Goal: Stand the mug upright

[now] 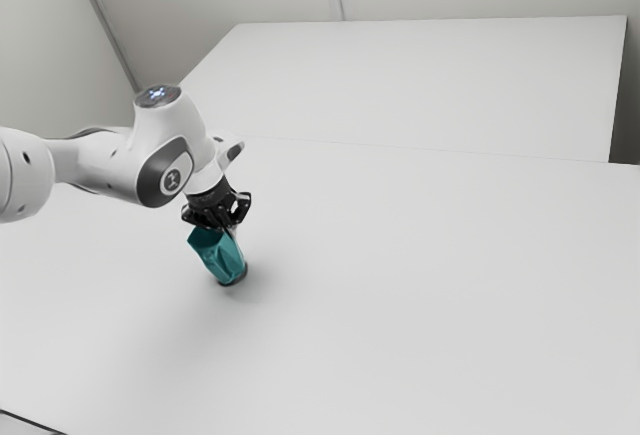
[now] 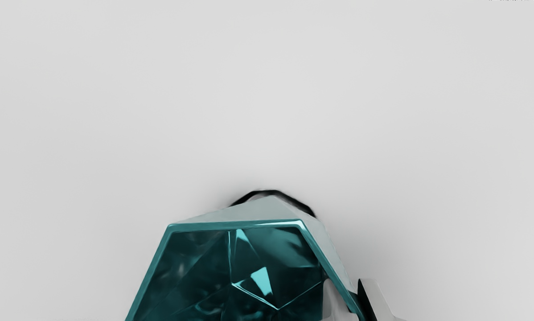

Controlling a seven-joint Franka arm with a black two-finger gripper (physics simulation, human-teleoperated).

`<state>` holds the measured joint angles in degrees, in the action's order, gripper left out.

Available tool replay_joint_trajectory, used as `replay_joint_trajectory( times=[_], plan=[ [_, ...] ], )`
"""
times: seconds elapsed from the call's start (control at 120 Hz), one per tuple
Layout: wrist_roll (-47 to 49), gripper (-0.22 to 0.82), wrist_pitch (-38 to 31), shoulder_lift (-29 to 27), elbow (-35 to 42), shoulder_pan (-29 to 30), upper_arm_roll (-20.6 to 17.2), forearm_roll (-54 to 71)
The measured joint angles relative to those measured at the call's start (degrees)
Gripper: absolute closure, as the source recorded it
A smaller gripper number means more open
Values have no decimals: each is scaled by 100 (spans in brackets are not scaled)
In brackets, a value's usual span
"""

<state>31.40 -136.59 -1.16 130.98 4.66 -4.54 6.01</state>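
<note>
My hand (image 1: 231, 230) grasps the teal mug (image 1: 217, 254) by its wall near the rim, one finger (image 2: 336, 305) inside the mouth and the other outside, with the wall pinched between them. In the exterior view the mug is below my hand, tilted rather than straight up, its faceted body leaning so that the open mouth lies toward the exterior view's left and the dark base (image 1: 234, 280) toward its right, down at the white bench (image 1: 420, 285); whether the base touches the bench all round, I cannot tell.
</note>
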Motion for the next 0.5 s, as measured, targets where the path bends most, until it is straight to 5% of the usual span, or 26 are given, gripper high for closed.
replay_joint_trajectory(
  times=[0.167, 0.35, 0.5],
  plan=[
    [318, 78, -36, 75, -3, 20, -10, -2],
    [507, 38, 2, -42, -11, 115, -105, -43],
    [621, 19, 100, -230, -17, 46, -150, -52]
  ],
)
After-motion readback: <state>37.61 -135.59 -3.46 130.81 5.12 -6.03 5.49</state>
